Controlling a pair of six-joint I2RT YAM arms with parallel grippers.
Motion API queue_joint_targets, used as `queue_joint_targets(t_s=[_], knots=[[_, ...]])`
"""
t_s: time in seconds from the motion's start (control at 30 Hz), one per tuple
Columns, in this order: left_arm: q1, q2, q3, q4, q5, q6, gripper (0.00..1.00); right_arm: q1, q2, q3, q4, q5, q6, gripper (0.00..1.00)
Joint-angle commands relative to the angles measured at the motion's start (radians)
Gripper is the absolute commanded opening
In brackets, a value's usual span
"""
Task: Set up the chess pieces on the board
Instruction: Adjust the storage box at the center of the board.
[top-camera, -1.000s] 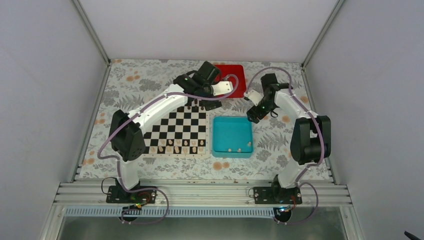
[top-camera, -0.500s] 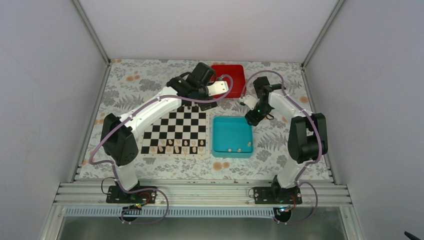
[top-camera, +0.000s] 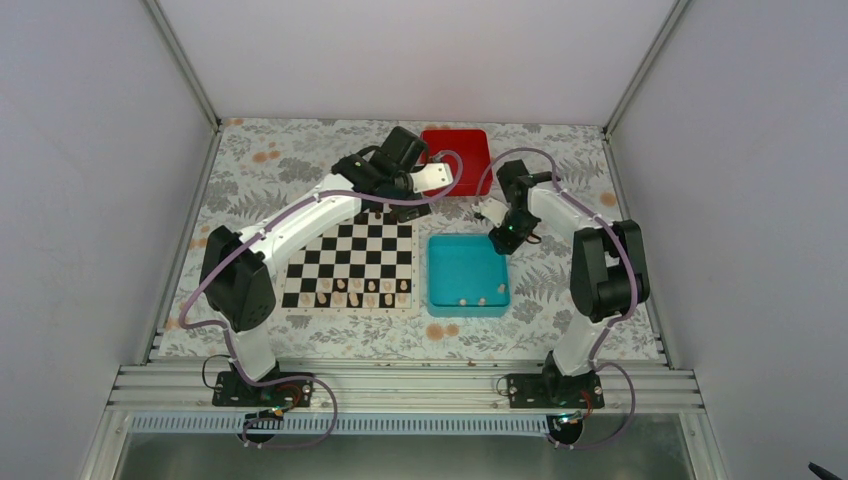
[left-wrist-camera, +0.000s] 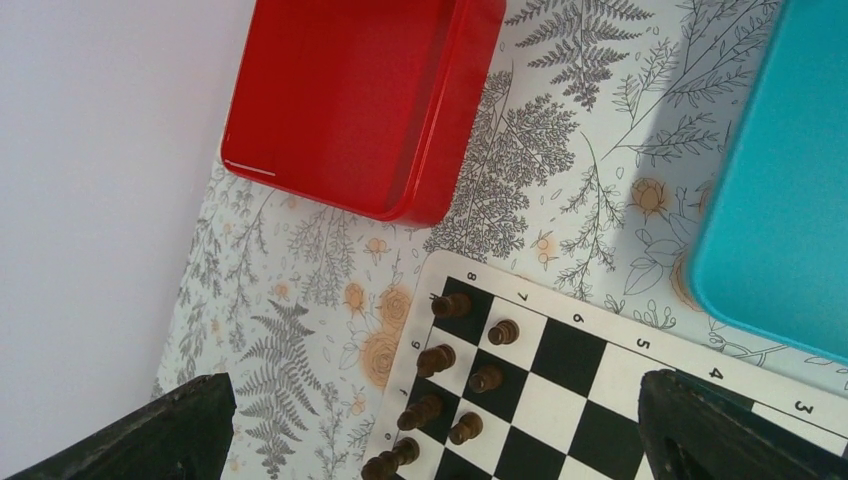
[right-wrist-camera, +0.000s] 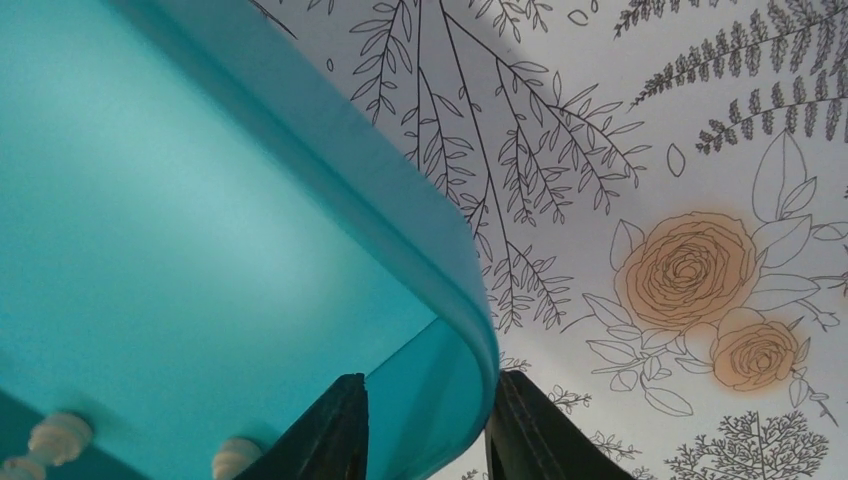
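Right hand (right-wrist-camera: 430, 400) has lowered onto the teal tray's (top-camera: 440, 262) far right corner and now pinches its wall, likely to drag it boardward, as some chess pieces (top-camera: 480, 299) lie along its near wall, others on the board's (top-camera: 362, 243) near rows.

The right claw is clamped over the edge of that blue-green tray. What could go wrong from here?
1. The right gripper pinches only the corner rim of the teal tray. If it pulls or lifts, the tray may tilt or slip free, and the pale pieces inside could roll or spill.
2. The left gripper hangs open over the dark pieces on the board. A low move might topple them.
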Motion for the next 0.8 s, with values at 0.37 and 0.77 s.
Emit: queue_joint_targets(t_s=[0.37, 0.77], knots=[[0.008, -0.04, -0.035, 0.035, -0.018, -0.008, 1.0, 0.039, 0.014, -0.008, 0.026, 0.08, -0.122, 0.2], [0.008, -0.049, -0.045, 0.044, -0.032, -0.018, 1.0, 0.105, 0.059, 0.071, 0.067, 0.135, -0.315, 0.04]])
